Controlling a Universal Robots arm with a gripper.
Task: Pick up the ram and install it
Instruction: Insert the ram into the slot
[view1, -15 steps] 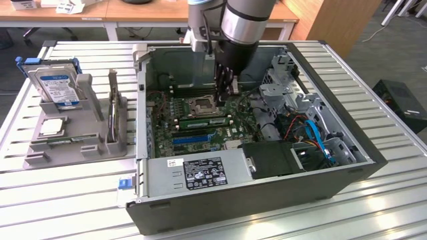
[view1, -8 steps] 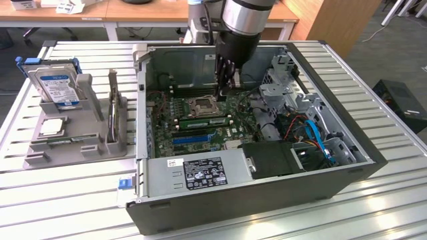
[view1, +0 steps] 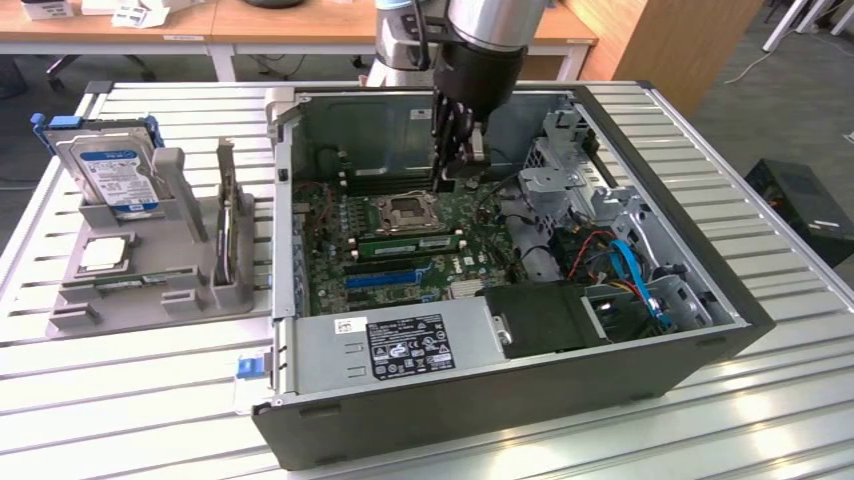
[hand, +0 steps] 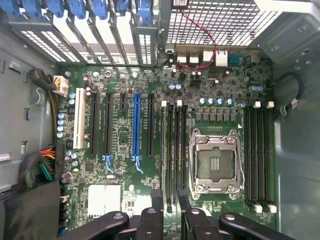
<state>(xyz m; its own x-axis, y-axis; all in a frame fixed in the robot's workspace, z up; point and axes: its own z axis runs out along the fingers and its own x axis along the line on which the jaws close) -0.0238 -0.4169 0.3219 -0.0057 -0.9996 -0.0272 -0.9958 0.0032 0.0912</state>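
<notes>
Tool (hand: 170, 197) open (holding nothing) near slim green ram (view1: 400, 243), white-labelled, 1 stick upright on the motherboard (hand: 125, 140).

You have an open computer case (view1: 534, 400) lying on a slatted metal table (view1: 134, 400). Inside, your motherboard (hand: 120, 135) shows an empty CPU socket (hand: 215, 162) and a long blue expansion slot (hand: 136, 125). The labelled power supply (view1: 400, 345) sits at the case's near end. On the exterior view's left, a grey holder (view1: 174, 290) keeps a hard drive (view1: 114, 175) upright, with a square processor chip (view1: 104, 255) lying flat nearby.
</notes>
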